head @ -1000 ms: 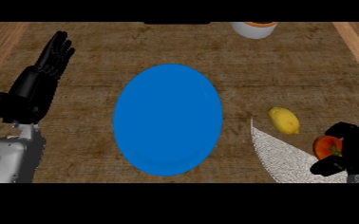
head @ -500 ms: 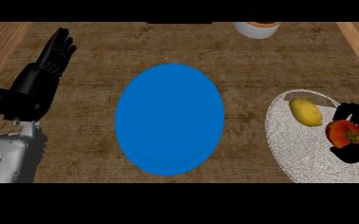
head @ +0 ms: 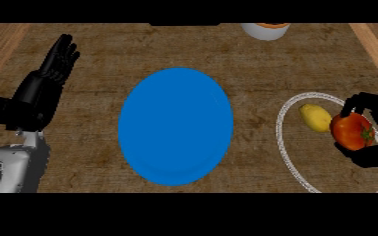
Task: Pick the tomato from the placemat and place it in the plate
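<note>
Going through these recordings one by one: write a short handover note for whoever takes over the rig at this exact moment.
Right hand: at the view's right edge, fingers curled round the tomato, over the placemat.
Left hand: open, resting at the left, fingers up.
Lemon lies on the placemat beside the tomato.
Blue plate sits mid-counter with nothing on it.
Done: tomato grasped.
Left: carry it left to the plate and release.

1 blue plate at centre, 1 tomato at 3 o'clock, 1 lemon beside it, 1 placemat, 1 white cup at 1 o'clock, 2 hands
</note>
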`<state>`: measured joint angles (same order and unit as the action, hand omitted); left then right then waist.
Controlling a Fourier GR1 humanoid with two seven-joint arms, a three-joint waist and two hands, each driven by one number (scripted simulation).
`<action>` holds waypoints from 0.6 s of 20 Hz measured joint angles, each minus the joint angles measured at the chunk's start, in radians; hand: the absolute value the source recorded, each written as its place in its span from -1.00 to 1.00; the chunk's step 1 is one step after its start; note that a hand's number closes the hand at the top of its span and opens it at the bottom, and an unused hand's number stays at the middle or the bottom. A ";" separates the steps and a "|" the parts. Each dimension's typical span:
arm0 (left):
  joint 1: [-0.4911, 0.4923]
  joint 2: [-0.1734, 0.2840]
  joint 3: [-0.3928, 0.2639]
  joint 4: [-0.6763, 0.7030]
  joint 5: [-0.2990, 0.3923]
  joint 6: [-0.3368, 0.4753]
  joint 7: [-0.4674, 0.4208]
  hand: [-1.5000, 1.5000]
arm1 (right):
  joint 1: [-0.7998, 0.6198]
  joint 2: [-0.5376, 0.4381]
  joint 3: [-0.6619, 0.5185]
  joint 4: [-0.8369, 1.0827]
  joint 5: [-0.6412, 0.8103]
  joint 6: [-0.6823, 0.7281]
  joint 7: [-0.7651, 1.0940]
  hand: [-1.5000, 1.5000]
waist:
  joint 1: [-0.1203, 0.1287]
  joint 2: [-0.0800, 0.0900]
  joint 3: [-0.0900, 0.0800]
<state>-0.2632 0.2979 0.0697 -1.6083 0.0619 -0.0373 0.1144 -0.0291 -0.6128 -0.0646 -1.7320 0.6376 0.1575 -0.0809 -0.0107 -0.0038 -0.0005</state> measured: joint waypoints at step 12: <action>0.010 0.006 0.023 0.007 0.007 -0.036 -0.017 0.00 | -0.123 0.170 0.111 -0.357 -0.207 0.183 0.253 1.00 | 0.010 0.002 0.000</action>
<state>-0.2535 0.3035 0.0929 -1.6016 0.0691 -0.0731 0.0979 -0.1525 -0.4424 0.0468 -2.0893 0.4303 0.3401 0.1717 -0.0004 -0.0022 -0.0009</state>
